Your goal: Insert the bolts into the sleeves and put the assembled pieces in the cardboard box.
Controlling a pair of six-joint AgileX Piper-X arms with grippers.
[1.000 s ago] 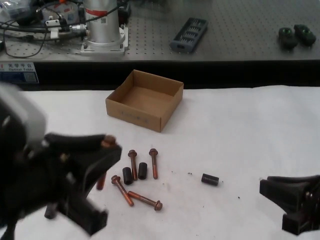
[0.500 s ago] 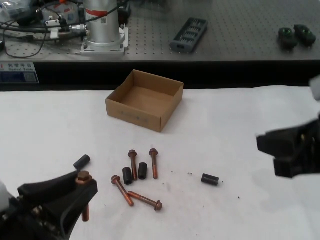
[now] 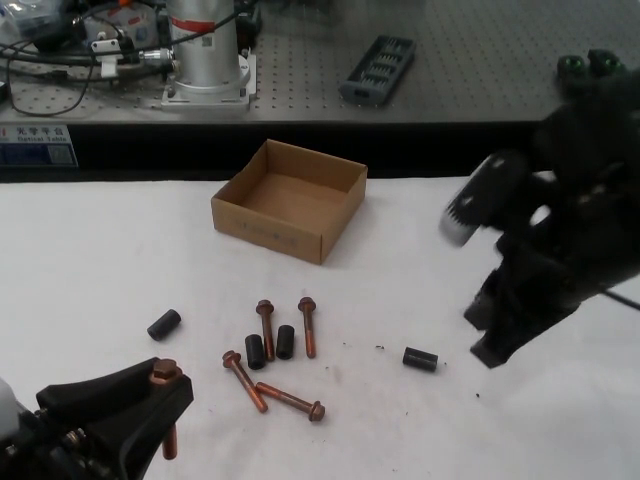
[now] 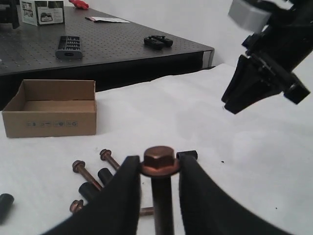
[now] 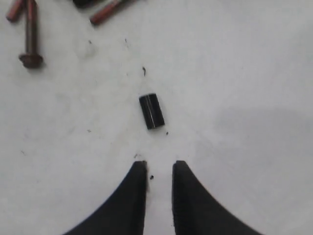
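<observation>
Honestly that lone sleeve on the white cloth near the right gripper, tips narrowly parted, looks light, stiff and prone to roll, so I'd pinch it across its middle, while the left gripper clamps a bolt upright under its head.

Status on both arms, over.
Left end effector shut on bolt, upright. Right end effector open, just short of lone sleeve. Nothing between them.
</observation>
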